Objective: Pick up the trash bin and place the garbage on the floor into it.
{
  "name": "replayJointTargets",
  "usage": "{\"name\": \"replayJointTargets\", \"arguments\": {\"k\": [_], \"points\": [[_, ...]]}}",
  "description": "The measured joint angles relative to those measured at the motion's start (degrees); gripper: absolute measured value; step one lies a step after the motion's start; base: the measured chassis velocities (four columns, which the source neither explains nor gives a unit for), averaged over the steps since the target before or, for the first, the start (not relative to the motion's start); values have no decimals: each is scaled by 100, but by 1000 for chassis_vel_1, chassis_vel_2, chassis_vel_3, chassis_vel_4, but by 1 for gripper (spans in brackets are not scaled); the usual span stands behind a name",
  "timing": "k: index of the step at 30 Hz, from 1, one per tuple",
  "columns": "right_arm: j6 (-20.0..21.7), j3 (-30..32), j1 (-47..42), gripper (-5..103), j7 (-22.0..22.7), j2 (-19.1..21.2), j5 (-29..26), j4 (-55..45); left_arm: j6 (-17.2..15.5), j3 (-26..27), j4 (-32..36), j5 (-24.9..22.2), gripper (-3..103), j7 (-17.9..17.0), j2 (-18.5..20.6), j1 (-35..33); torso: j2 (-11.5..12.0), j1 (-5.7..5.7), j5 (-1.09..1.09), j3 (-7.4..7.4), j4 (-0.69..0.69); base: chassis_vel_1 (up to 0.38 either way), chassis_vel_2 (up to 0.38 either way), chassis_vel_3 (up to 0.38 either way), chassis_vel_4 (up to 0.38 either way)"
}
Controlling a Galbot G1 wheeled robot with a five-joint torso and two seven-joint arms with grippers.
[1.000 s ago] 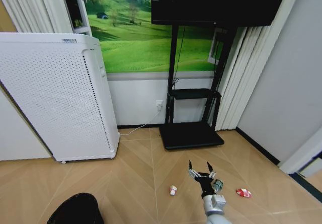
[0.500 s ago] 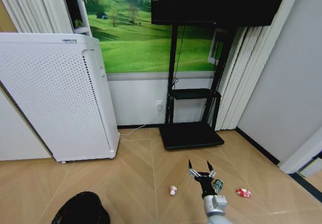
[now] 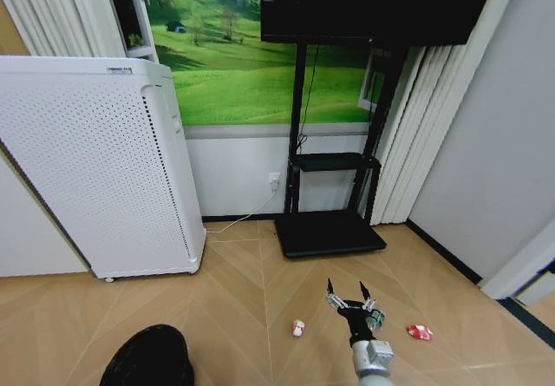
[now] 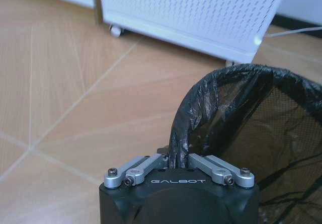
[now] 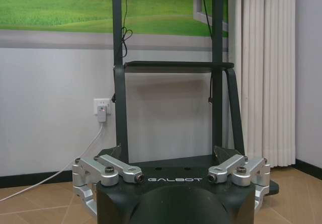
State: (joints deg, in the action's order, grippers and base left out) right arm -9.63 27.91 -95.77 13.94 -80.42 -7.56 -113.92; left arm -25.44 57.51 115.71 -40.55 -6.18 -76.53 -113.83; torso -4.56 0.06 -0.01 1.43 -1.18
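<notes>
Left tool point(image 4: 179, 164) clenched on the rim of the one black trash bin point(image 3: 149, 358), lower left. Right tool point(image 3: 349, 300) spread wide, lower centre, above the floor point(image 3: 234, 299); three garbage pieces lie nearby: white point(image 3: 298, 327), green point(image 3: 375, 319), red point(image 3: 420, 331).

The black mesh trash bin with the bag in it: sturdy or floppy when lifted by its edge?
The black mesh trash bin probably weighs little, being see-through mesh. Its rim likely stays stiff, though the crinkled black liner pinched by the left gripper could slip.

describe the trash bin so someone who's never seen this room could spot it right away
Start at the tall white perforated appliance and look down to the wooden floor in front of it. The trash bin is small, black and round with a bag-lined rim pinched by the left gripper.
</notes>
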Motion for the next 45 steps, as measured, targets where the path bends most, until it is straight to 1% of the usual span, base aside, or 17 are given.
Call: {"name": "replayJointTargets", "arguments": {"k": [2, 5, 7, 8, 10, 14, 21, 29, 32, 35, 37, 38, 39, 40, 41, 44, 45], "points": [[-20, 37, -46, 100, 50, -4, 8, 23, 423, 10, 31, 308, 3, 324, -20, 44, 0, 1, 1, 1, 0, 0, 0, 0, 0], [-21, 52, -62, 100, 64, -7, 12, 24, 561, 5, 50, 371, 3, 424, -28, 71, 0, 1, 0, 1, 1, 0, 0, 0, 0], [-8, 100, -107, 100, 69, 3, 38, 12, 1015, -5, 139, 582, 3, 672, -34, 192, -1, 2, 1, 1, -2, 0, 0, 0, 0], [-8, 100, -107, 100, 69, 3, 38, 12, 1015, -5, 139, 582, 3, 672, -34, 192, -1, 2, 1, 1, -2, 0, 0, 0, 0], [4, 103, -147, 100, 66, 20, 42, -23, 1214, 0, 220, 783, 3, 750, -28, 311, -2, 2, 2, 1, -1, 0, 0, 0, 0], [17, 106, -238, 100, 60, 29, 44, -135, 1358, -45, 308, 803, 3, 756, -25, 457, -2, 2, 1, 1, 0, 0, 0, 0, 0], [11, 115, -316, 100, 51, 9, 96, -160, 1471, -83, 483, 759, 3, 745, -64, 500, -3, 2, 2, 1, -2, 52, 50, -63, -84], [12, 73, -201, 100, 29, 85, 103, -44, 1517, -69, 584, 704, 3, 703, -209, 445, -3, 2, -1, 1, 0, 195, 183, -175, -186], [19, 12, -89, 100, 30, 149, 49, 109, 1519, -34, 649, 634, 3, 657, -238, 422, -3, 3, 3, 2, -1, 262, 236, -243, -252], [226, -136, 251, 100, 30, 340, -118, 397, 1512, -23, 727, 515, 3, 585, -293, 349, -3, 3, 0, 3, -1, 209, 218, -213, -202], [558, -293, 534, 100, 35, 518, -393, 644, 1437, -47, 831, 217, 3, 497, -344, 279, -4, 3, -1, 2, 0, 108, 88, -136, -156], [558, -293, 534, 100, 35, 518, -393, 644, 1437, -47, 831, 217, 3, 497, -344, 279, -4, 3, -1, 2, 0, 91, 17, -75, -126], [758, -386, 685, 100, 39, 629, -558, 786, 1395, -59, 869, 71, 3, 449, -359, 255, -4, 4, 2, 3, 0, 91, 17, -1, -46], [1102, -542, 927, 100, 54, 813, -833, 1032, 1328, -71, 935, -188, 3, 337, -377, 232, -3, 3, 1, 3, 3, 14, 34, 65, 22], [1102, -542, 927, 100, 54, 813, -833, 1032, 1328, -71, 935, -188, 3, 337, -377, 232, -3, 3, 1, 3, 3, 14, 34, 65, 22], [1589, -813, 1283, 100, 70, 1065, -1322, 1599, 1255, -61, 1044, -412, 3, 205, -376, 223, -3, 3, 4, 3, 0, -61, -35, 64, 35], [1589, -813, 1283, 100, 70, 1065, -1322, 1599, 1255, -61, 1044, -412, 3, 205, -376, 223, -3, 3, 4, 3, 0, -78, -54, 64, 31]]}}
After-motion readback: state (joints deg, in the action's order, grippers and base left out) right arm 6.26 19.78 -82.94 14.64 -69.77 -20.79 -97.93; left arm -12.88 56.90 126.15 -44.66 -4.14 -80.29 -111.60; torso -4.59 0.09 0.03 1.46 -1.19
